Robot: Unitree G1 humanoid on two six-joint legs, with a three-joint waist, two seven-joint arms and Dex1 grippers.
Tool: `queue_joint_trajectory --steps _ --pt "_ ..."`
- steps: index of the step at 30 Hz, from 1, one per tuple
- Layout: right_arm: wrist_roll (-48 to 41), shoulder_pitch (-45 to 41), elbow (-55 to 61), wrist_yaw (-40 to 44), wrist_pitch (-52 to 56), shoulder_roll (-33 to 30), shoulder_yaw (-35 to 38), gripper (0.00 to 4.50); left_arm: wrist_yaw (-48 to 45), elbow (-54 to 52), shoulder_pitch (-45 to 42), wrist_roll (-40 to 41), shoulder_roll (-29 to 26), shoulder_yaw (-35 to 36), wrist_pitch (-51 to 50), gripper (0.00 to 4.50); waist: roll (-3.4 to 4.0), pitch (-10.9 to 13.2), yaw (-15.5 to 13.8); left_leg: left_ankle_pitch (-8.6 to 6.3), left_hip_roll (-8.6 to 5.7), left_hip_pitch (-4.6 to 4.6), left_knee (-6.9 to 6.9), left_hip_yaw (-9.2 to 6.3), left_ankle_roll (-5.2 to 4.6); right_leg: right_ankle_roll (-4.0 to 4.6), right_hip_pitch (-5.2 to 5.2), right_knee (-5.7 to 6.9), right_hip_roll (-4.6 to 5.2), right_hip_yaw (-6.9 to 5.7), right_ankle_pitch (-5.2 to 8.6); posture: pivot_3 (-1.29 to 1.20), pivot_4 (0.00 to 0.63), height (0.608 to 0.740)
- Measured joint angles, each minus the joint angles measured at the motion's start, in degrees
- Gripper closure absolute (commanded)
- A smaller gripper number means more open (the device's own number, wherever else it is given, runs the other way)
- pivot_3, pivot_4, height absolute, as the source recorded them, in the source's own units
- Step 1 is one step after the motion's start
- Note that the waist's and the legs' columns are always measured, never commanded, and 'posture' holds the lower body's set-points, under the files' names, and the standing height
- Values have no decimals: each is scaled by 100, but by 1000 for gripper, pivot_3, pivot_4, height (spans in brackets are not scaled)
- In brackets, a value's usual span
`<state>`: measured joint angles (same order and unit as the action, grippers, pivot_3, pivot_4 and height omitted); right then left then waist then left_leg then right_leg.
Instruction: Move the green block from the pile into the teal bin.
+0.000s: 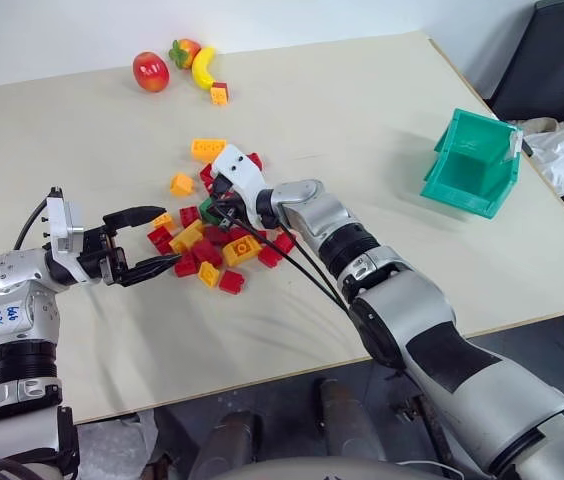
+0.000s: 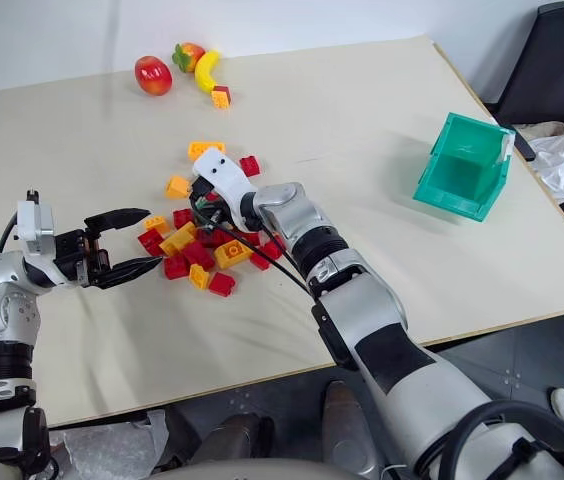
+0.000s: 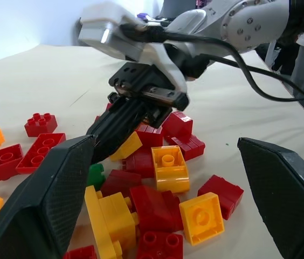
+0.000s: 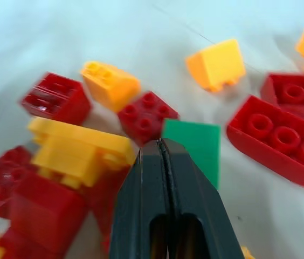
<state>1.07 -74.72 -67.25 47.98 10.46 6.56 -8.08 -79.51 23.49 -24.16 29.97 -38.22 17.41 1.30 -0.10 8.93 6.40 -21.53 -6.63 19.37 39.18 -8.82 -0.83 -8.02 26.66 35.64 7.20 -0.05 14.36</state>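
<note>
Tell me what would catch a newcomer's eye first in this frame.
The pile of red and yellow-orange bricks at mid-table, with the right gripper pushed into it, fingers pressed together with nothing between them and the green block lying just beyond their tips. The left gripper hovers open at the pile's left edge. The teal bin sits upright far to the right.

Pile (image 1: 210, 240) mid-table, green block (image 4: 192, 148) in it, bin (image 1: 472, 162) far right, fruit (image 1: 177, 65) behind.
</note>
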Motion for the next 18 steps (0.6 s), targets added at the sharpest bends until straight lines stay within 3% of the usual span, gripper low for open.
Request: queue_joint_trajectory --steps 5,9,18 --pt "3 -6 -1 -89 -31 -41 63 2295 7 16 -16 0 15 -2 10 0 0 0 4 -1 2 0 0 0 1 0 0 0 -2 1 0 0 150 740" --pt "315 -46 -136 -1081 -46 -53 -19 1015 20 42 -16 0 28 -3 18 0 0 0 -1 -1 1 -1 0 0 1 1 1 0 -3 2 1 0 150 740" --pt "235 -48 -313 -1353 -5 59 239 1015 54 162 -38 0 62 -9 37 0 0 0 6 0 2 -4 0 6 2 1 1 2 -4 7 1 0 150 740"
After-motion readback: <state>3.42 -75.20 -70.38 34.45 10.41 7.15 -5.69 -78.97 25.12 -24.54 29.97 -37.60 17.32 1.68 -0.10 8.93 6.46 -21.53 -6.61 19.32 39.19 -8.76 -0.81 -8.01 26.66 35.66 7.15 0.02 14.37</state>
